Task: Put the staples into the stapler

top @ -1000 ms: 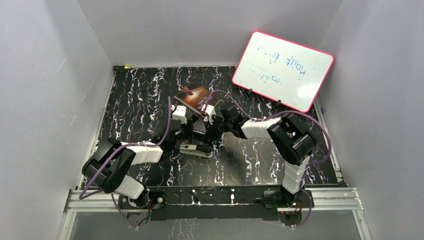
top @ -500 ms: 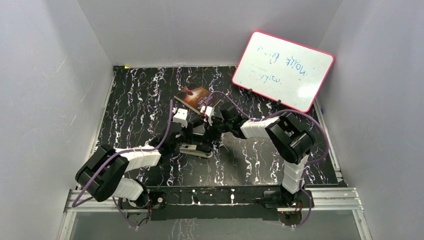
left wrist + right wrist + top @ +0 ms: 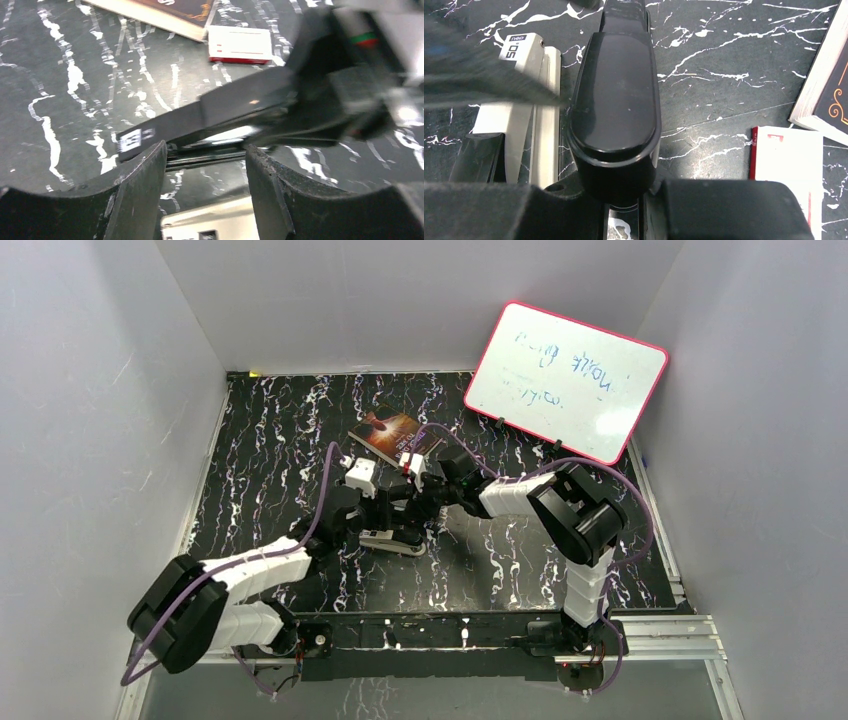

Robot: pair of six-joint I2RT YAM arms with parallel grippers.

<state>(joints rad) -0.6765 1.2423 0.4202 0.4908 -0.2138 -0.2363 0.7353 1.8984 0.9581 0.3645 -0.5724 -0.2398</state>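
Checking containers first: the staple box [image 3: 240, 44], white with a red edge, lies flat and closed on the table [image 3: 270, 440], just beside the corner of a book [image 3: 150, 10]. The staples are hidden inside it. The stapler [image 3: 393, 538] sits mid-table between the two arms, nearer than the book, with its black top arm [image 3: 210, 112] lifted off the magazine rail [image 3: 210, 152]. Cannot tell whether the rail holds anything.

Right gripper [image 3: 619, 200]: jaws closed on the black top arm, which fills the gap between them.

Left gripper [image 3: 204, 155]: jaws stand apart, fingertips either side of the rail; no clamp seen.

View differences:
- The left wrist view alone shows the gap under the lifted top arm.
- The right wrist view alone shows the "50" label on a separate cream stapler, left of the top arm.
- The top view alone shows both arms converging and a whiteboard [image 3: 565, 380] leaning at far right. The box is too small to make out there.
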